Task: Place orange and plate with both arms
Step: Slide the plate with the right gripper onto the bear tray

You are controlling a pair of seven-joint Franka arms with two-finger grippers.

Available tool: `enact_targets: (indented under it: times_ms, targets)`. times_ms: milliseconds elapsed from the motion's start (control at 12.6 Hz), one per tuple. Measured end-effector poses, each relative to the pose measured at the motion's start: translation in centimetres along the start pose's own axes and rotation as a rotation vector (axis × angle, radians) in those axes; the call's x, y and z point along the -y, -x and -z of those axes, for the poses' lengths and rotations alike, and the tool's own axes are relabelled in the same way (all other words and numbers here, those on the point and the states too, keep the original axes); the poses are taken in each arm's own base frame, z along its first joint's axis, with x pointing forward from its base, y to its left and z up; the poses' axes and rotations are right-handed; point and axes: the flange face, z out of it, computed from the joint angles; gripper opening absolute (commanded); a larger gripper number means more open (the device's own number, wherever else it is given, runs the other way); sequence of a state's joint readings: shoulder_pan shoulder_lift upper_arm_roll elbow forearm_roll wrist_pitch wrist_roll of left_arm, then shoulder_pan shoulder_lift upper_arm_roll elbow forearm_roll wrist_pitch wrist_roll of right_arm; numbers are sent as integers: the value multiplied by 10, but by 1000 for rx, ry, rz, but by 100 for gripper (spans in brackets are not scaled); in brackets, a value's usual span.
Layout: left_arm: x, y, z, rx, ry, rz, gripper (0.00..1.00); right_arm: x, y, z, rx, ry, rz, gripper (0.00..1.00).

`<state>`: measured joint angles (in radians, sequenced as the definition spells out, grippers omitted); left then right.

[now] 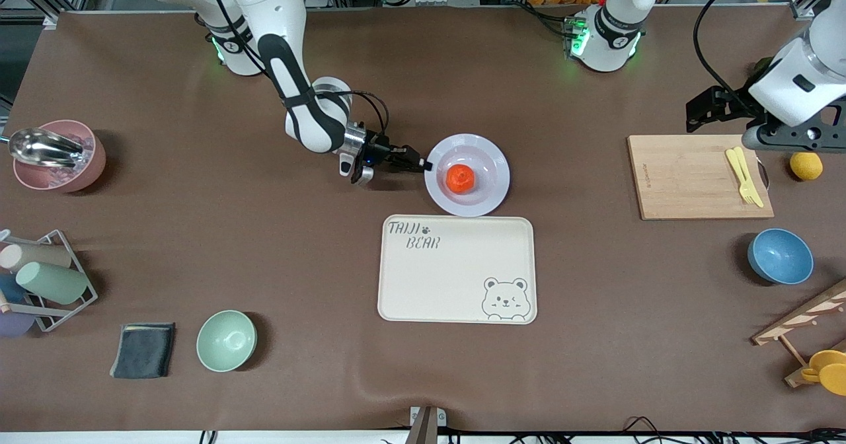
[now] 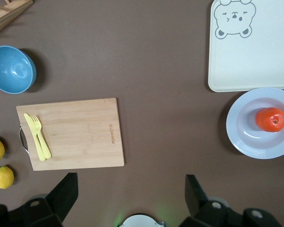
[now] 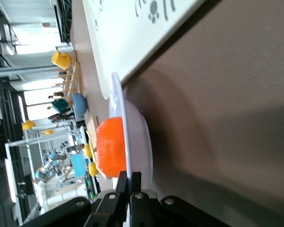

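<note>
The red-orange orange (image 1: 460, 178) sits in the well of the pale lavender plate (image 1: 492, 193), which is held a little above the table just farther from the front camera than the cream bear tray. My right gripper (image 1: 423, 164) is shut on the plate's rim at the edge toward the right arm's end; in the right wrist view its fingers (image 3: 135, 182) pinch the thin rim of the plate (image 3: 138, 142) beside the orange (image 3: 111, 146). My left gripper (image 2: 130, 194) hangs open and empty, high over the left arm's end of the table near the cutting board, where it waits.
The cream bear tray (image 1: 457, 269) lies nearer the camera than the plate. A wooden cutting board (image 1: 694, 177) with a yellow fork, a lemon (image 1: 806, 166) and a blue bowl (image 1: 780, 256) lie toward the left arm's end. A green bowl (image 1: 226, 340), grey cloth, cup rack and pink bowl lie toward the right arm's end.
</note>
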<state>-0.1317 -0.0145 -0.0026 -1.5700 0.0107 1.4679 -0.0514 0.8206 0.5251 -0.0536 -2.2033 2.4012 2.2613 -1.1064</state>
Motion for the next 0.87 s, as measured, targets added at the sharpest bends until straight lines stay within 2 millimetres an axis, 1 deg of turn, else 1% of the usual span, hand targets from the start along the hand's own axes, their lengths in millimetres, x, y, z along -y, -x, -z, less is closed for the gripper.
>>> enact_targets:
  times_ms: [159,318,477,715,795,874]
  targets:
    - [2,3,5,-11,1,3,100,19,-3,0,-10,-32,-33,0]
    - [1,4,7,-13,1,7,100,39,-7,2,-21,-61,-48,0]
    - [0,4,7,-13,1,35,100,54,-21,6,-47,-88,-55,0]
    - [-5,4,7,-14,0,41,100,75,-61,15,-110,-140,-57,0]
    - [-5,4,7,-14,0,41,100,79,-76,16,-131,-153,-56,0]
    - [-5,4,7,-15,0,41,100,79,-90,14,-149,-156,-55,0]
